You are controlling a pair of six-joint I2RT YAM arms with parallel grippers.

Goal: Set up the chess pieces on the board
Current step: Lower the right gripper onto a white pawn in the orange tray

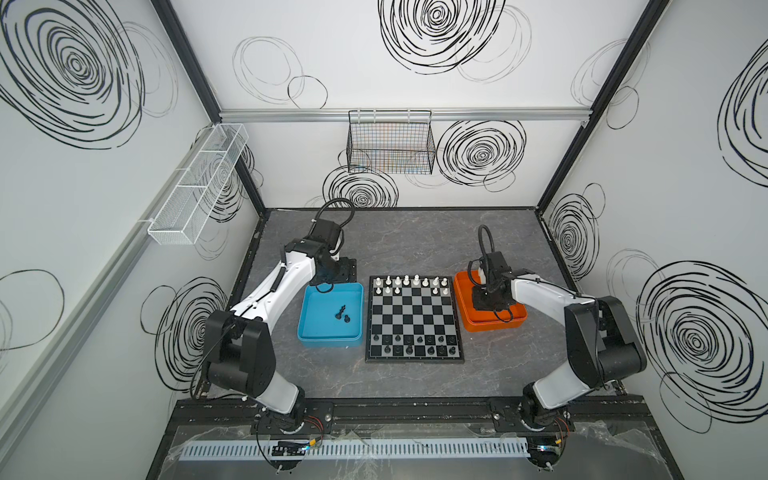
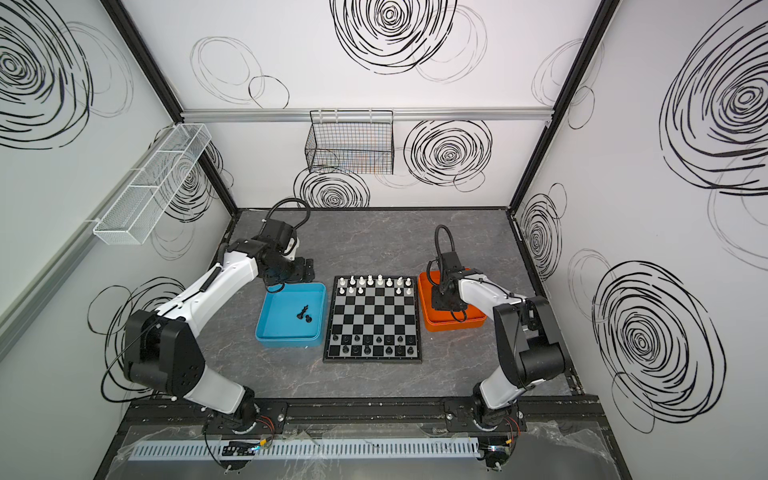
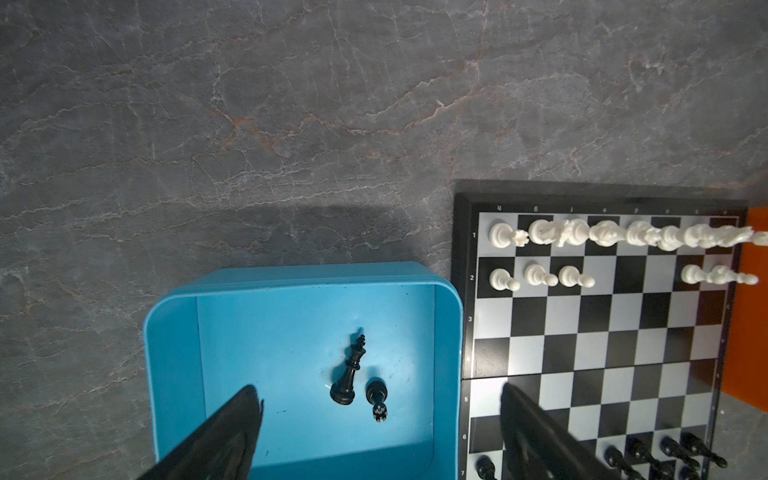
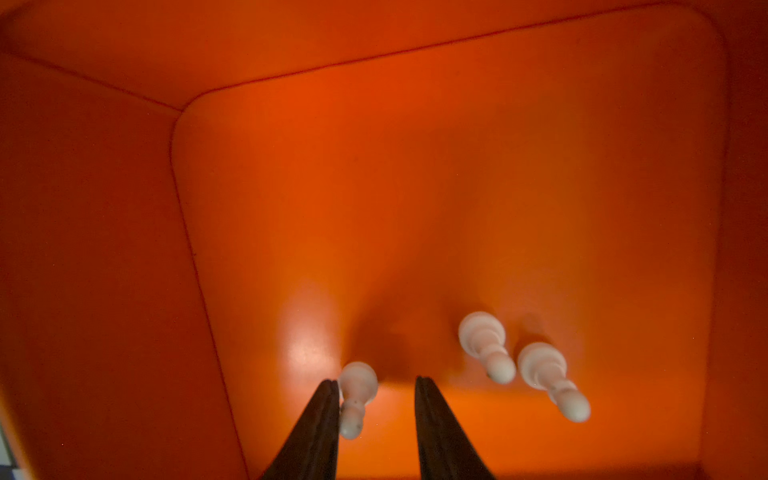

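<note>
The board (image 1: 413,320) lies mid-table, with white chess pieces (image 1: 411,282) on its two far rows and black ones (image 1: 411,345) on its two near rows. In the blue tray (image 3: 174,353) a black king (image 3: 351,374) lies on its side and a black rook (image 3: 377,397) stands upright. My left gripper (image 3: 378,392) hangs open above that tray's far part, holding nothing. My right gripper (image 4: 375,381) is down inside the orange tray (image 4: 415,208). Its jaws stand apart around a white pawn (image 4: 357,386) that rests against one finger (image 4: 324,415). Two more white pawns (image 4: 484,340) (image 4: 544,370) stand beside it.
The blue tray (image 1: 328,343) sits against the board's left side and the orange tray (image 1: 494,328) against its right. A black wire basket (image 1: 390,141) hangs on the back wall and a white mesh basket (image 1: 199,183) on the left wall.
</note>
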